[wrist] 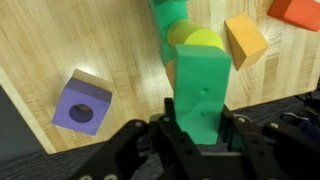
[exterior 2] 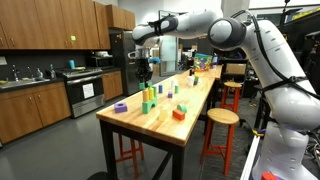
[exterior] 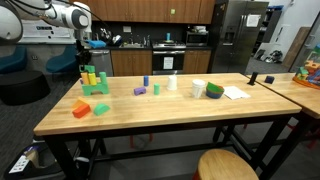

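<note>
Kitchen-ish room with brown cabinets behind a long wooden table scattered with coloured blocks. Wrist view has the gripper clamped on a green block over the table near its edge. That block hides part of a yellow piece behind it, with a purple block on one side, an orange one on the other and a red one cut off at the corner. In both exterior views the gripper is small and dark above the green stack, so the held block is hard to make out there.
</note>
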`<state>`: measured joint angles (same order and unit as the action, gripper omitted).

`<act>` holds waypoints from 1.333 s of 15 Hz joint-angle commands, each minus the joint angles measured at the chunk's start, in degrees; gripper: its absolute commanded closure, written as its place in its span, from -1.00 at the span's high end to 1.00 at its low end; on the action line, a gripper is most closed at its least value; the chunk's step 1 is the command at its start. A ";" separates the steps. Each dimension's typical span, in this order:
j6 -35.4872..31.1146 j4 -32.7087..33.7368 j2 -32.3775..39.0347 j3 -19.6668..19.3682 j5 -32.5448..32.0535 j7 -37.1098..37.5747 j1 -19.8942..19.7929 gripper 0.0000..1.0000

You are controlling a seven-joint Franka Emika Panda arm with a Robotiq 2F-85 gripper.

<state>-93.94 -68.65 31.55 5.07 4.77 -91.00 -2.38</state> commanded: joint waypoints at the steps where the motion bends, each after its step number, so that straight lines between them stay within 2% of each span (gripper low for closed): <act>1: -3.20 -1.84 -1.27 0.39 0.61 0.79 -0.42 -0.69; 20: -3.05 -3.13 -2.65 0.38 0.17 0.18 -0.58 -0.69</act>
<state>-97.03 -69.70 30.87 5.06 4.76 -90.47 -2.41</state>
